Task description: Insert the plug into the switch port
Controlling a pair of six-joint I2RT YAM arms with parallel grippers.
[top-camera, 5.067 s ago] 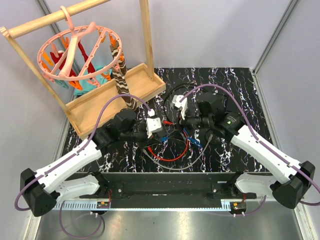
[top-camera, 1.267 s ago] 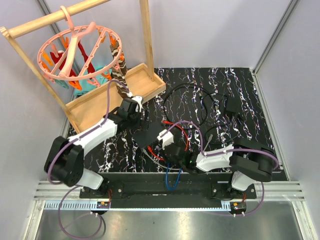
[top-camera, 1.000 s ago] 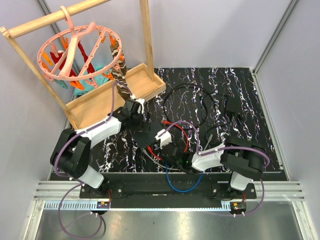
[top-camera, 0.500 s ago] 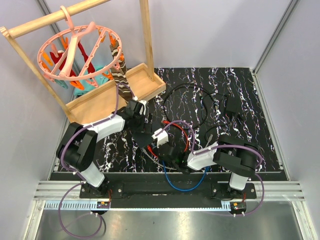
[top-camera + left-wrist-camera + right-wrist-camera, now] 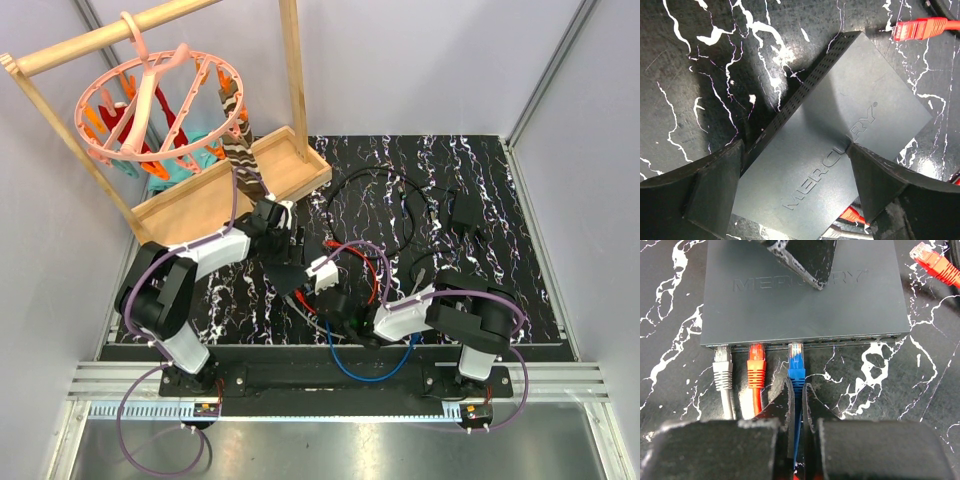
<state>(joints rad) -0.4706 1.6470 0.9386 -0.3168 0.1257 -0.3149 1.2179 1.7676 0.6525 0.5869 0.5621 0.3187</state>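
The switch (image 5: 805, 295) is a flat matte black box lettered MERCURY, and its port row (image 5: 840, 341) faces my right wrist camera. A grey plug (image 5: 722, 367) and an orange plug (image 5: 756, 367) sit in the first two ports. The blue plug (image 5: 797, 362) has its clear tip at the third port's mouth, not as deep as its neighbours. My right gripper (image 5: 797, 390) is shut on the blue plug's boot and cable. My left gripper (image 5: 792, 165) stands wide over the switch (image 5: 840, 130), one finger (image 5: 715, 190) beside its perforated edge and the other resting over its top.
A loose red plug (image 5: 920, 27) lies just past the switch's far corner. Black cables (image 5: 385, 205) and a small adapter block (image 5: 463, 210) lie at the back right. The wooden rack's tray (image 5: 200, 205) and pink peg hanger (image 5: 160, 100) stand back left. The blue cable (image 5: 362, 368) loops over the near edge.
My left gripper settled over the switch and its jaws narrowed slightly. My right gripper edged toward the switch with the blue plug, dragging the blue cable loop along.
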